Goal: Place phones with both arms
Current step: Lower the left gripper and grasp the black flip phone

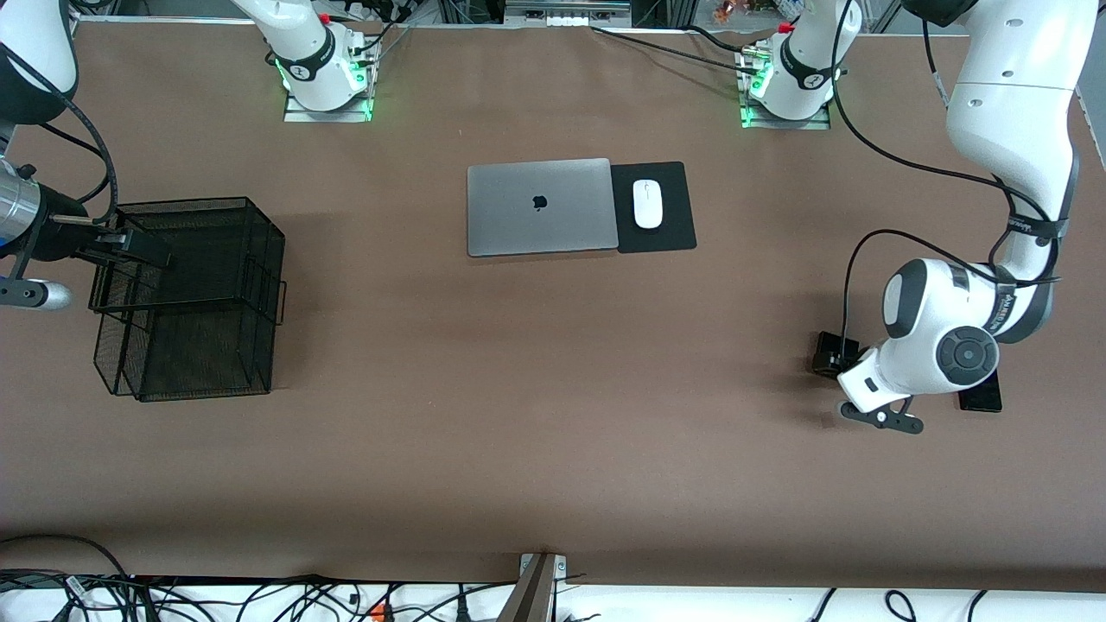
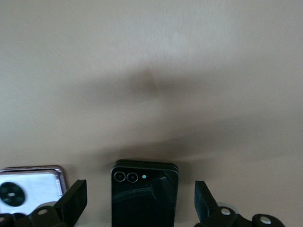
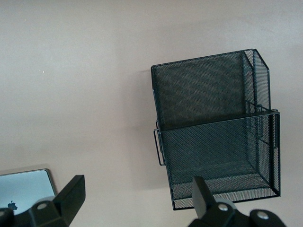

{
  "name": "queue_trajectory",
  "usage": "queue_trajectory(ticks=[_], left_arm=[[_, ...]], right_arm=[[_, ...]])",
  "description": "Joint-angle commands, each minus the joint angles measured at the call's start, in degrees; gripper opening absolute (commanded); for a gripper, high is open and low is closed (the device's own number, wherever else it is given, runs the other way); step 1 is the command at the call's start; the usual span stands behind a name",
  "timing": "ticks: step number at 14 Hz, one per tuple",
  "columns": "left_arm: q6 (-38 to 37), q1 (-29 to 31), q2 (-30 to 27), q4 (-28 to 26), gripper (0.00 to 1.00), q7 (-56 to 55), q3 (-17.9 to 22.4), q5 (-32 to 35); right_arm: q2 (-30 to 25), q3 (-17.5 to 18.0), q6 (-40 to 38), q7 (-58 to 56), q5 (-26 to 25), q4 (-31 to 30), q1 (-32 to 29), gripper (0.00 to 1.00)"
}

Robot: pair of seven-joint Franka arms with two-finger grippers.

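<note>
**newbie:** why are the phones all bunched at one end and the basket way over at the other?

**me (the arms):** guessing here, but it looks like a handover setup. The phones lie at my left arm's end of the table and the wire basket (image 1: pixel 194 298) stands at my right arm's end, well apart. The laptop (image 1: pixel 540 206) and mouse (image 1: pixel 646 203) between them aren't part of it

**newbie:** so what are your grippers doing?

**me:** left gripper (image 2: pixel 137 201) hangs low over the black folded phone (image 2: pixel 144 194), fingers spread wide either side, touching nothing. The lilac-white phone (image 2: pixel 31 189) is just beside it, the long black phone (image 1: pixel 981 397) mostly under my arm. Right gripper (image 3: pixel 135 201) waits released and empty over the basket's edge
</note>
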Motion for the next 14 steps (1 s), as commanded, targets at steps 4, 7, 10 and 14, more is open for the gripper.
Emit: queue_trajectory(ticks=[4, 7, 10, 14], left_arm=[[4.41, 1.51, -1.93, -7.65, 1.0, 0.71, -0.38, 1.45], [4.59, 1.6, -2.72, -9.76, 1.0, 0.71, -0.38, 1.45], [5.02, 1.87, -2.38, -9.85, 1.0, 0.8, -0.2, 1.45], [5.03, 2.48, -2.02, -9.76, 1.0, 0.8, -0.2, 3.12]], right_arm=[[0.48, -0.05, 0.09, -0.24, -0.28, 0.81, 0.12, 1.0], [0.48, -0.05, 0.09, -0.41, -0.28, 0.81, 0.12, 1.0], [0.48, -0.05, 0.09, -0.59, -0.11, 0.81, 0.12, 1.0], [0.66, -0.05, 0.18, -0.41, -0.02, 0.81, 0.12, 1.0]])
